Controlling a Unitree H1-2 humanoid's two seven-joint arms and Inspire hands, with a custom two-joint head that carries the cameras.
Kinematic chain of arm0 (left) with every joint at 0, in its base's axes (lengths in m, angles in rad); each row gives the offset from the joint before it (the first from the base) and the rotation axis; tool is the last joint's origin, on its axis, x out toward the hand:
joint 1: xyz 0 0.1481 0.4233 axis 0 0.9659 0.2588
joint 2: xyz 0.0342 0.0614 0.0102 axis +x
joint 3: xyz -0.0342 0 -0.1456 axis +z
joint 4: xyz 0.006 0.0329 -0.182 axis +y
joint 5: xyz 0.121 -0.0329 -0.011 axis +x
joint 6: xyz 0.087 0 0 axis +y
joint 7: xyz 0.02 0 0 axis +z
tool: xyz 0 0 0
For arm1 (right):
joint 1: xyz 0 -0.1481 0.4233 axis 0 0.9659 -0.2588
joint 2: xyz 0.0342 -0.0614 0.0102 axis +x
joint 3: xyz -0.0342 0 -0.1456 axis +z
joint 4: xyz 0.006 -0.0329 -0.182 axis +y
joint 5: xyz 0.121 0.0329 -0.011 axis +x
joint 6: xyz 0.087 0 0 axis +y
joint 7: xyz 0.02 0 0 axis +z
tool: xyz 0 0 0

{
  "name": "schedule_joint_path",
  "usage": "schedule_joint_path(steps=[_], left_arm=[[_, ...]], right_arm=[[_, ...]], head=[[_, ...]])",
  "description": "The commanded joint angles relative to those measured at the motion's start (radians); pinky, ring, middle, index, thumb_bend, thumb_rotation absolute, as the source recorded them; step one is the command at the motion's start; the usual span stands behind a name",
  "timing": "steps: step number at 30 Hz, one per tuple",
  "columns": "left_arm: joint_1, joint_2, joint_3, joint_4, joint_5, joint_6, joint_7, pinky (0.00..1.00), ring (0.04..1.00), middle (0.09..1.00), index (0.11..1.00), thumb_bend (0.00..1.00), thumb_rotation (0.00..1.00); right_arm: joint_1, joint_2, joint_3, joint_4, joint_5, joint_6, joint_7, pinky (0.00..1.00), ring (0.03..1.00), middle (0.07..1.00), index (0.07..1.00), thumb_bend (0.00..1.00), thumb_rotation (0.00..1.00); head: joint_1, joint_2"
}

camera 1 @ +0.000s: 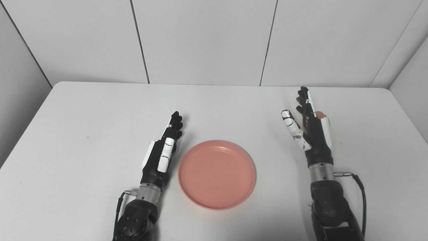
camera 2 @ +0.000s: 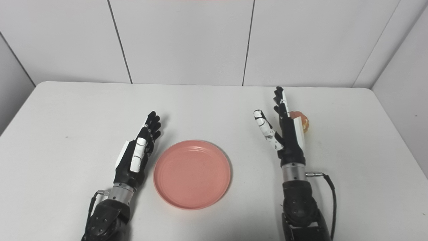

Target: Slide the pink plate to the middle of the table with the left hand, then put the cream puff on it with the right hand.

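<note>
Both cams sit side by side at head height, looking down and fwd toward 12 o'clock over the white table [camera 1: 83, 140]. Right eye sits slightly to the 3 o'clock side. Both share nearly the whole tabletop, the pink plate [camera 2: 192, 174] and the back wall [camera 1: 200, 40], at close range.

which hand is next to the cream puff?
The right hand: open, fingers up, with the cream puff just behind it on its outer side. The left hand is beside the pink plate instead.

Plate [camera 1: 217, 174] pink, plain. Puff [camera 2: 303, 122] golden-tan w/ orange. Hands [camera 1: 162, 153] black & white. Table [camera 1: 83, 134] white.
</note>
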Motion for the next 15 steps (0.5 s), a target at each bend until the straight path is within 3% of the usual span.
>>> schedule_joint_path(steps=[1, 8, 10, 11, 15], left_arm=[[0.058, -0.008, -0.003, 0.047, -0.008, -0.018, -0.002, 1.00, 1.000, 1.000, 1.000, 0.64, 1.00], [0.056, -0.002, -0.001, 0.057, -0.015, -0.026, -0.011, 1.00, 1.000, 1.000, 1.000, 0.64, 1.00], [0.057, -0.002, 0.001, 0.057, -0.019, -0.022, -0.011, 1.00, 1.000, 1.000, 1.000, 0.64, 1.00], [0.058, -0.001, 0.001, 0.053, -0.022, -0.015, -0.014, 1.00, 1.000, 1.000, 1.000, 0.65, 1.00], [0.060, 0.004, -0.001, 0.041, -0.026, 0.003, -0.020, 1.00, 1.000, 1.000, 1.000, 0.66, 1.00]], right_arm=[[-0.049, -0.024, -0.028, -0.039, -0.013, -0.025, -0.038, 0.93, 0.943, 0.958, 0.980, 0.57, 0.74], [-0.076, -0.076, -0.076, -0.064, -0.020, 0.046, -0.036, 0.76, 0.943, 0.977, 0.986, 0.57, 0.62], [-0.082, -0.091, -0.082, -0.062, -0.030, 0.058, -0.039, 0.78, 0.949, 0.977, 0.987, 0.58, 0.59], [-0.087, -0.101, -0.086, -0.055, -0.035, 0.063, -0.041, 0.92, 0.976, 0.976, 0.991, 0.59, 0.58], [-0.099, -0.135, -0.097, -0.028, -0.061, 0.093, -0.047, 0.96, 0.976, 0.972, 0.988, 0.61, 0.61]], head=[[-0.002, -0.001], [-0.011, 0.001], [-0.012, 0.004], [-0.012, 0.004], [-0.014, 0.006]])
